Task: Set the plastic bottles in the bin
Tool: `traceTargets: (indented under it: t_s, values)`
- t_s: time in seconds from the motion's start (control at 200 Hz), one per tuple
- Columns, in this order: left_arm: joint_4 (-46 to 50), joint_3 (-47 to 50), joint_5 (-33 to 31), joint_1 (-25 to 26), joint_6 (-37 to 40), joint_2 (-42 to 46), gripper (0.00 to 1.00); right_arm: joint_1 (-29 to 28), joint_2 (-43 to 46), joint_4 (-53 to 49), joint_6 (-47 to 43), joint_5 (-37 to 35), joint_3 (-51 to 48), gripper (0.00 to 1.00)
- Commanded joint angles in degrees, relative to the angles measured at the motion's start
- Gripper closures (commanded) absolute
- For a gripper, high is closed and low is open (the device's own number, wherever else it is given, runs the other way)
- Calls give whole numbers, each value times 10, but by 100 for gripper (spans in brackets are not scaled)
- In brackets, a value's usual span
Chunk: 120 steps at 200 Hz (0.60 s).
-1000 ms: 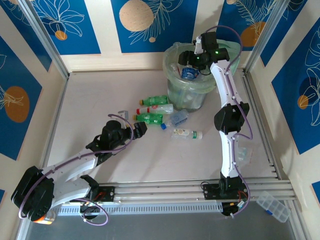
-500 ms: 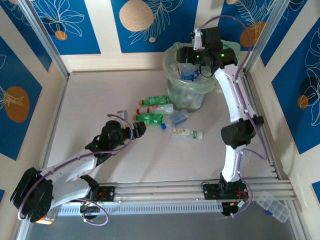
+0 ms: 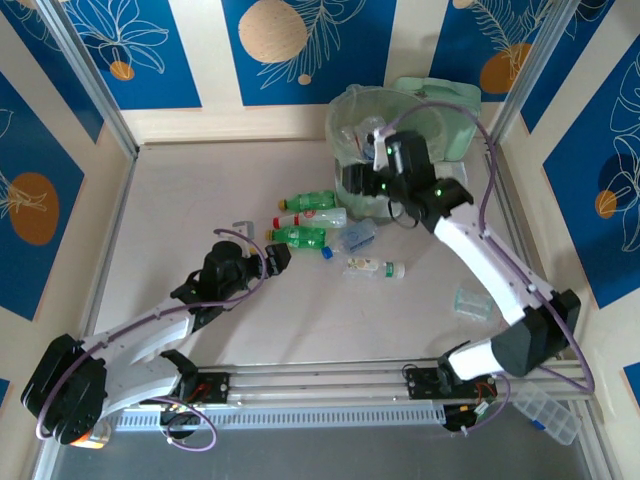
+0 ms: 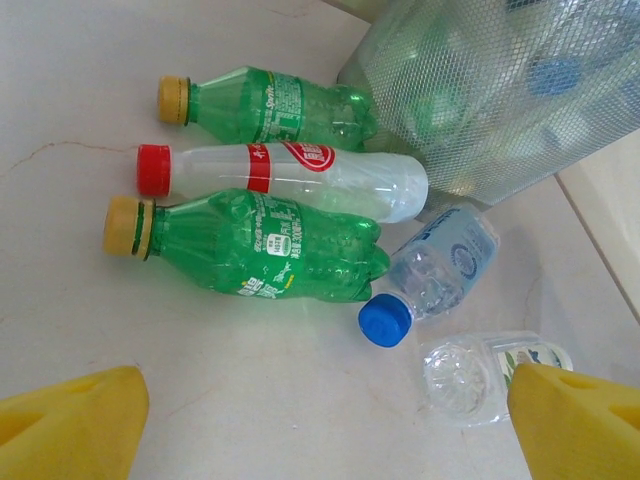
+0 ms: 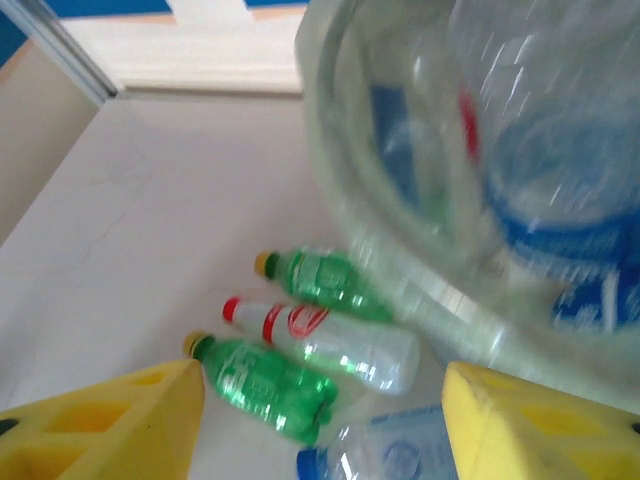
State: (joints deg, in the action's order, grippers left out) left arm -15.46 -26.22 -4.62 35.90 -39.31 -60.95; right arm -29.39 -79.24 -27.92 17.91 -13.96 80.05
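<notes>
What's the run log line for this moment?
left pincer open near loose bottles | right pincer open, empty, by bin

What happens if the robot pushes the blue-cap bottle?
The blue-cap bottle lies on its side on the smooth table, so it would probably roll or slide. It looks empty and dented, so it is likely light and may crumple when squeezed. The green bottle beside it might block rolling that way.

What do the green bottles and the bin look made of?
Green bottles: thin, glossy, see-through plastic, judging by the dented, creased walls. Bin: probably silvery wire mesh with a translucent pale plastic bag lining it; its contents show through dimly.
</notes>
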Motion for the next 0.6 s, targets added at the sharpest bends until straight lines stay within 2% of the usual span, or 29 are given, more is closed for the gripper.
traceTargets:
  t_s: [0.0,0.065,0.21,0.355,0.465,0.525,0.595]
  values:
    - [0,-18,-9,4,11,-8,8,-45,59,68,24,-53,-72,36]
    - [1,-21,-9,4,13,-12,8,-76,80,78,58,-109,-123,36]
    - [6,-23,-6,4,12,-15,8,-98,120,135,144,-110,-245,36]
    - [17,-28,-16,4,19,-13,8,-119,134,165,207,-162,-318,37]
    - [38,-33,-48,4,16,-13,7,-135,148,178,299,-194,-362,40]
    - [53,-35,-76,4,-14,-16,6,-150,151,152,350,-235,-367,42]
    - [86,-49,-106,4,-69,-26,6,-160,159,162,355,-253,-381,43]
